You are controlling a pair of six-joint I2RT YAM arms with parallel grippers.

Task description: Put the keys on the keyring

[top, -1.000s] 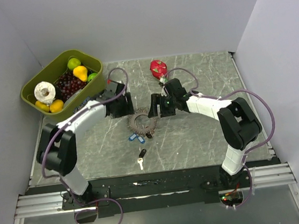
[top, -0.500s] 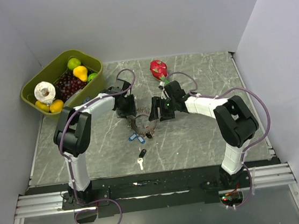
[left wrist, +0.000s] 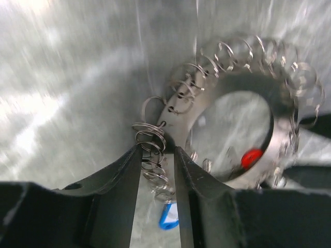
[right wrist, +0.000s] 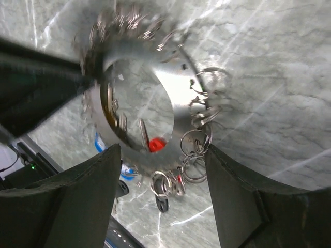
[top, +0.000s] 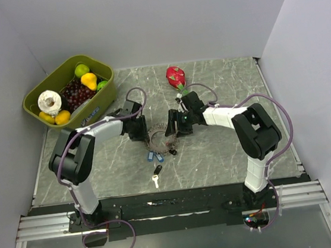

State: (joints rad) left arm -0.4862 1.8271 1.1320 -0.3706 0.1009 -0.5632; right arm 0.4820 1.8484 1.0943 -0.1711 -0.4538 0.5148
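The left arm reaches forward from its base with its elbow swung out to the left, and the left gripper is at the left rim of the keyring, on the grey marbled table. The left wrist view, which is blurred, shows its fingers drawn close together, pinching the small wire loops on that rim. The right arm mirrors it, elbow out to the right, with the right gripper at the keyring's right rim. Its fingers are spread wide on either side of the hoop, which looks tilted up off the table. Blue-headed keys lie just on the near side of the keyring, and a black-headed key lies nearer the arm bases. Far left of the keyring is an olive bin holding a green apple, a yellow pear, dark grapes, lemons and a pale round object. Beyond the keyring lies a red dragon fruit.
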